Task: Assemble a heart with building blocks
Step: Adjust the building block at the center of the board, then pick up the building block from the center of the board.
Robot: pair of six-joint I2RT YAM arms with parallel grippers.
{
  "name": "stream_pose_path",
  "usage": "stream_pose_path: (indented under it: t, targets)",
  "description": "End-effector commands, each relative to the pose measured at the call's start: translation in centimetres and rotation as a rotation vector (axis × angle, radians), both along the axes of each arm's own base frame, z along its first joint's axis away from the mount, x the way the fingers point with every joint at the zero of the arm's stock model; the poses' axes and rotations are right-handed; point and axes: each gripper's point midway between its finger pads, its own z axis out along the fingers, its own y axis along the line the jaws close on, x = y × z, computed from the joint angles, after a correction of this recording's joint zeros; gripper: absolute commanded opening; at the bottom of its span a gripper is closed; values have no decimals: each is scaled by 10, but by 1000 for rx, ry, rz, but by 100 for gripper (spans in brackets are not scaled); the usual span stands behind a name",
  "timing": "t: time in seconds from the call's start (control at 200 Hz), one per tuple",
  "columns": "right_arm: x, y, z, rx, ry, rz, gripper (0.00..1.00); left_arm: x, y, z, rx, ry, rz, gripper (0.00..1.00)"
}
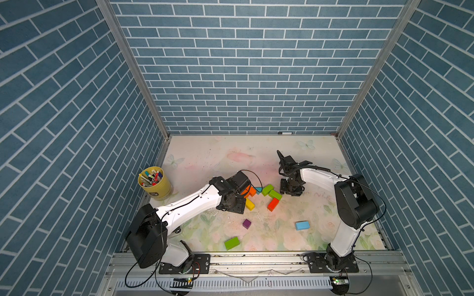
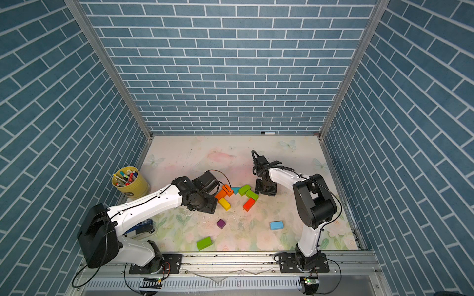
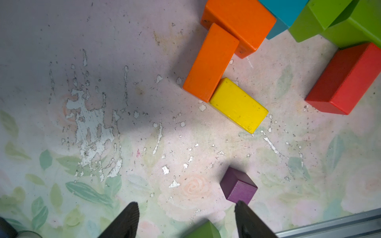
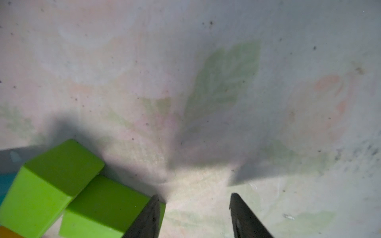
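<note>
While the heart [image 1: 267,189] has only its far half laid, left gripper [image 3: 186,206] and right gripper [image 4: 194,196] hang spread, empty; the purple cube [image 3: 239,186] likely needs gripping next.

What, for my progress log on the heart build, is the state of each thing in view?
left gripper, open, empty
right gripper, open, empty
heart, partly built, bottom open
purple cube, loose, apart from the heart
light-blue brick, loose, lying flat
lone green brick, loose, lying flat
pen cup, upright, full
</note>
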Motion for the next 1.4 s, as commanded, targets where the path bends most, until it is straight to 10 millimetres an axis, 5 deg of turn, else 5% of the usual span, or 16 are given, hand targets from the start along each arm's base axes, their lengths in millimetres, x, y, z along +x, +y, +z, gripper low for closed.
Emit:
stream_pose_path:
  t: [0.0,0.56,0.895,1.395]
  targets:
    - [-6,-3,0,-36,14,28,56,-2,4,-7,14,17,0,76]
    - [-10,0,5,-37,-8,42,55,-13,8,-20,30,65,-26,76]
    - [-13,-25,63,-76,-127,-31,57,-83,8,-30,101,161,-222,81]
    - [-40,-46,72,-47,-118,-98,56,-130,2,-46,128,254,-356,79]
